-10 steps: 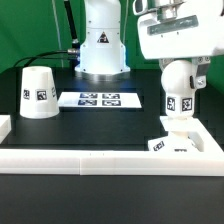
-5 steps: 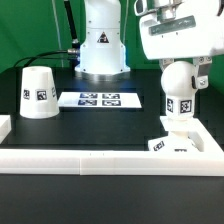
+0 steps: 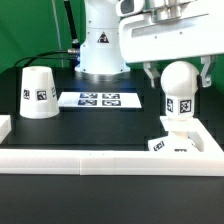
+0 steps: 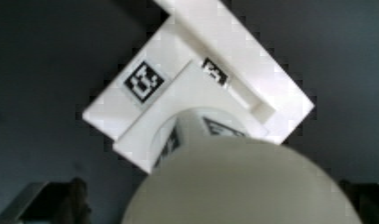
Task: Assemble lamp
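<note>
The white ball bulb (image 3: 178, 90) stands upright in the blocky lamp base (image 3: 172, 145) at the exterior view's right, next to the rail. My gripper (image 3: 177, 78) hangs over the bulb, with one finger (image 3: 150, 73) on each side and a gap between fingers and bulb, so it is open. In the wrist view the bulb (image 4: 239, 170) fills the foreground over the tagged base (image 4: 168, 85), with a dark finger (image 4: 61, 203) beside it. The tapered shade (image 3: 38, 92) stands alone at the exterior view's left.
The marker board (image 3: 100, 99) lies flat at mid table behind the parts. The long white rail border (image 3: 100, 160) runs along the front and turns up at the right corner by the base. The robot's pedestal (image 3: 100, 50) stands at the back.
The gripper has let go of the bulb: its fingers have spread and the hand has shifted slightly left. The bulb stays standing in the base.
</note>
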Motion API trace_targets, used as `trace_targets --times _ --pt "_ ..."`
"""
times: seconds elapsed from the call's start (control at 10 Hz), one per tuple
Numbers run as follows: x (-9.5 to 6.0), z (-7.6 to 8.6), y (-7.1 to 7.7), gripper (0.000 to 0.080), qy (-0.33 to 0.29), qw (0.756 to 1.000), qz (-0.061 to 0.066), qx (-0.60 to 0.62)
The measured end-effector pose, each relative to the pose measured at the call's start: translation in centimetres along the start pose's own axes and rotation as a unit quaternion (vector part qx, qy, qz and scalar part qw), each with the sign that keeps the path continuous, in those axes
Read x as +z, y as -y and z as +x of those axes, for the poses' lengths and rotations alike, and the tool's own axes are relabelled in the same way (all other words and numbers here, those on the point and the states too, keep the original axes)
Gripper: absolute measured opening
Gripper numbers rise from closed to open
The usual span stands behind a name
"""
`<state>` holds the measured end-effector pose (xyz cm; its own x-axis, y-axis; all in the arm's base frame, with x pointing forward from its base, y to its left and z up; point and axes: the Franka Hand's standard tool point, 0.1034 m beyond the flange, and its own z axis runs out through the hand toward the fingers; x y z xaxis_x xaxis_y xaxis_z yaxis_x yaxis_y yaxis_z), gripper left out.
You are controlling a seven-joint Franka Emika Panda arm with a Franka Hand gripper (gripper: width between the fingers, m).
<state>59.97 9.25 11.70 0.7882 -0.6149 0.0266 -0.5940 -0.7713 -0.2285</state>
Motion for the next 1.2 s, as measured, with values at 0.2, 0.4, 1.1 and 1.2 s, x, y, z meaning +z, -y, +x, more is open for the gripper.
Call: trace_targets --times 0.2,0.4,1.1,1.2 --pt "-0.29 0.23 0.15 0.0698 0.007 0.997 -0.002 -0.077" --pt "-0.27 0.24 0.13 0.0698 0.007 0.989 -0.002 -0.146" --pt "-0.44 0.77 0.65 0.0698 0.006 0.907 -0.022 -0.420" --pt "-0.39 0.66 0.92 0.0698 0.006 0.891 -0.026 -0.454"
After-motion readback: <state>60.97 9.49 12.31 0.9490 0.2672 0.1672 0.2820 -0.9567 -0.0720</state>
